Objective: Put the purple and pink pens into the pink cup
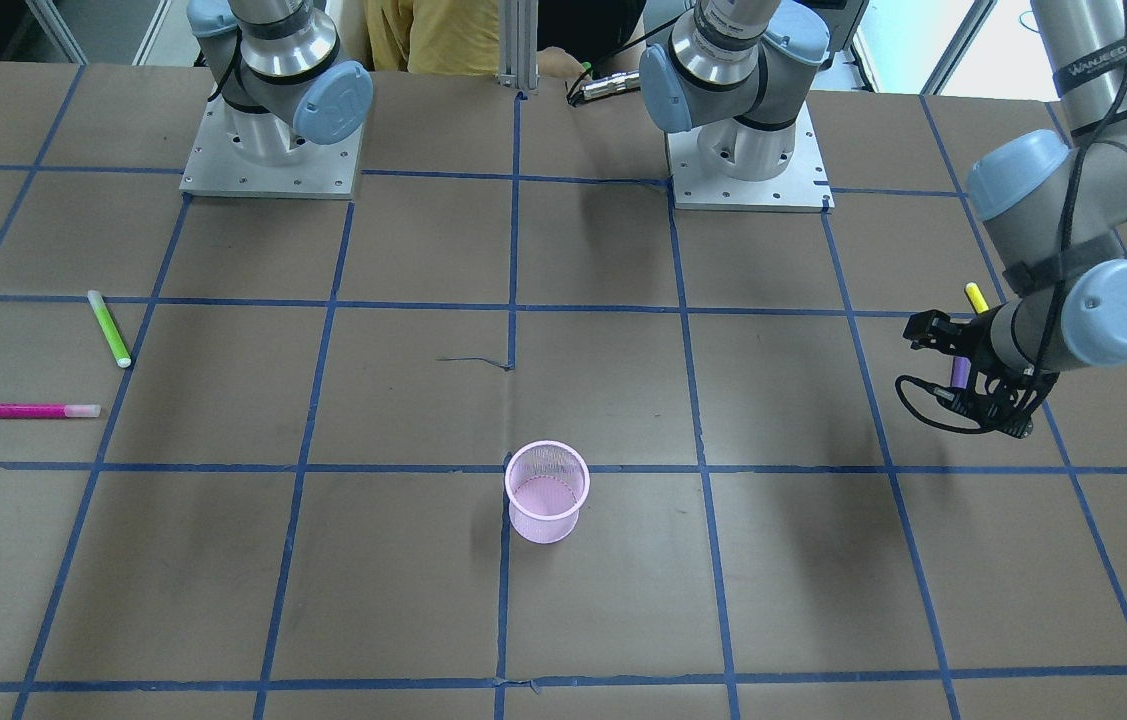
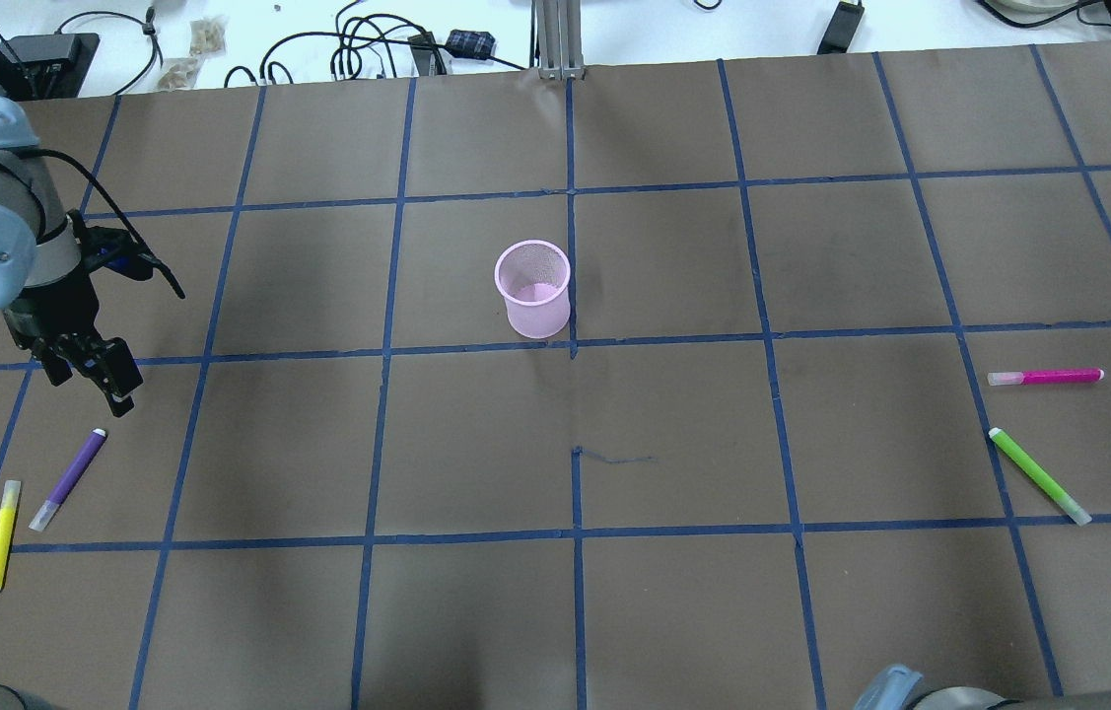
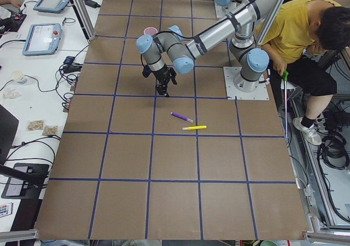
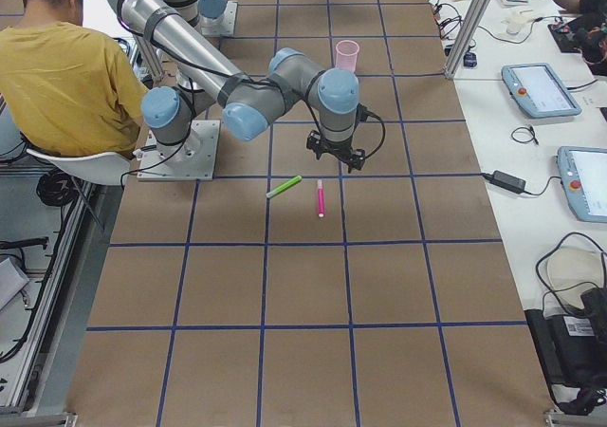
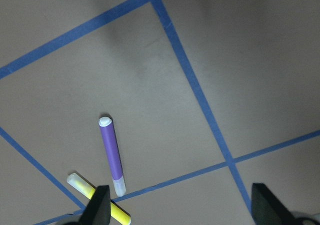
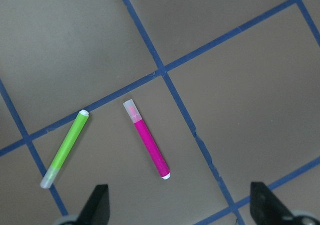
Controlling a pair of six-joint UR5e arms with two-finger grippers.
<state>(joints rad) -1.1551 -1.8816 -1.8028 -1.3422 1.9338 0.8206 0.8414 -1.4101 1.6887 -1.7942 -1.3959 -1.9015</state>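
We count four pens, one cup and two arms. The pink cup (image 2: 533, 289), a mesh one, stands upright on a blue tape line near the middle of the bench (image 2: 673, 611). The purple pen (image 2: 69, 478) lies flat well away from the cup, toward the robot's left and nearer the robot. A yellow pen (image 2: 2, 537) lies just beside it on the side away from the cup. The pink pen (image 2: 1046, 376) lies flat well away from the cup on the robot's right. A green pen (image 2: 1039, 475) lies near it, a little farther from the cup. All four rest on the bench, outside the cup.

The left gripper (image 5: 180, 205) hovers above the bench just on the cup's side of the purple pen, its jaws apart. The right gripper (image 6: 180, 207) hangs above the bench on the side of the pink and green pens away from the cup, its jaws likewise apart.

As for writing, we read "WANJEED" on a black strap (image 1: 1108, 62) round the left arm, and the blue joint caps (image 1: 333, 100) bear a UR mark.

The bench is covered in brown paper ruled into squares by blue tape. Beyond the cup, on the side away from the robot, runs a white table strewn with cables (image 2: 358, 49), and two tablets (image 4: 541, 90) lie there. A person (image 3: 298, 33) in a yellow shirt sits behind the arm bases.
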